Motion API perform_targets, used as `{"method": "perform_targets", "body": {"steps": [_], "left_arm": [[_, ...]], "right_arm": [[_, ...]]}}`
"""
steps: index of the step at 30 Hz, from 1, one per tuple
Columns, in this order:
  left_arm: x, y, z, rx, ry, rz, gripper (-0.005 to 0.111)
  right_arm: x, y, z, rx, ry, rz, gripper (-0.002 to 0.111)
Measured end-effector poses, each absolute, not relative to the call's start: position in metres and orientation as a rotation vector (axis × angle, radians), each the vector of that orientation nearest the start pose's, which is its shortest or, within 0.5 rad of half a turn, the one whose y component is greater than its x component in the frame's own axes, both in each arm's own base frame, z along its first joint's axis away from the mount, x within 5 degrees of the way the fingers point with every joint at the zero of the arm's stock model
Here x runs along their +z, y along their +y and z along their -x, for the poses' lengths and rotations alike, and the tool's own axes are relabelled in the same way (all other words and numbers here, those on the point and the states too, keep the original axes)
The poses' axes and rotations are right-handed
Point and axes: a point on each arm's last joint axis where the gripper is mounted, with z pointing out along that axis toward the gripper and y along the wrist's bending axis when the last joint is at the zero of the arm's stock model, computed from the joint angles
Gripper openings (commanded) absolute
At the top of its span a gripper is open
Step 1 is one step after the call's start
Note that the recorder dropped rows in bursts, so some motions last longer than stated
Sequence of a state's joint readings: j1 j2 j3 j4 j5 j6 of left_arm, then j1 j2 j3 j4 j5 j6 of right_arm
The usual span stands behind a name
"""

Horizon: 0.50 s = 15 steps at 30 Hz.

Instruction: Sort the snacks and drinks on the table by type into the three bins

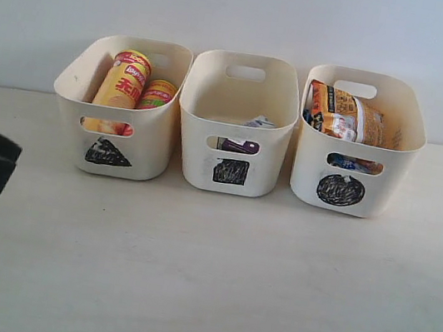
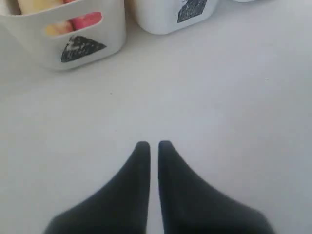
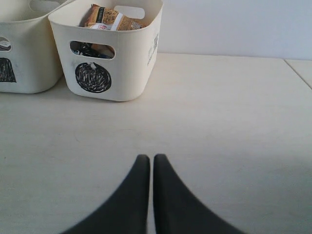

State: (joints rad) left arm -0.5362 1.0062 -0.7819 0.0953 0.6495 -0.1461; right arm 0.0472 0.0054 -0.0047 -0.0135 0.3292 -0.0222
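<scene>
Across the far side of the table (image 1: 203, 281), the triangle bin (image 1: 155, 134) at 11 o'clock holds the yellow tube (image 1: 124, 79) and the pink tube (image 1: 157, 94). The square bin (image 1: 203, 121) at 12 holds the purple carton (image 1: 240, 145) and the white carton (image 1: 260, 122). The circle bin (image 1: 397, 173) at 1 holds the orange bag (image 1: 343, 114) over the blue bag (image 1: 344, 161). I judge the sorting done.

My left gripper (image 2: 153, 145) is high above the table at 9 o'clock, pinched together on nothing, and my right gripper (image 3: 147, 158) is likewise clenched and empty. The risk I see is a careless sweep of either arm clipping a bin, which could topple the leaning yellow tube.

Only the exterior view shows all 3 bins' contents, and only the right wrist view shows my right gripper
</scene>
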Motion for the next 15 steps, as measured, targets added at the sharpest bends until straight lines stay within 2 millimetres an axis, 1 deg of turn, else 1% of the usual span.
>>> {"method": "perform_targets", "body": {"steps": [4, 7, 10, 15], "left_arm": [[0.303, -0.085, -0.148, -0.280, 2.325, -0.478, 0.004], [0.303, -0.079, -0.138, -0.301, 2.297, -0.463, 0.004], [0.301, -0.075, -0.130, -0.321, 2.242, -0.451, 0.004], [0.296, -0.067, -0.117, -0.362, 2.104, -0.429, 0.004]], "right_arm": [[0.185, 0.002, -0.054, 0.005, 1.812, 0.071, 0.000], [0.185, 0.002, -0.054, 0.005, 1.812, 0.071, 0.000], [0.185, 0.002, -0.054, 0.005, 1.812, 0.071, 0.000], [0.185, 0.002, -0.054, 0.005, 1.812, 0.071, 0.000]]}}
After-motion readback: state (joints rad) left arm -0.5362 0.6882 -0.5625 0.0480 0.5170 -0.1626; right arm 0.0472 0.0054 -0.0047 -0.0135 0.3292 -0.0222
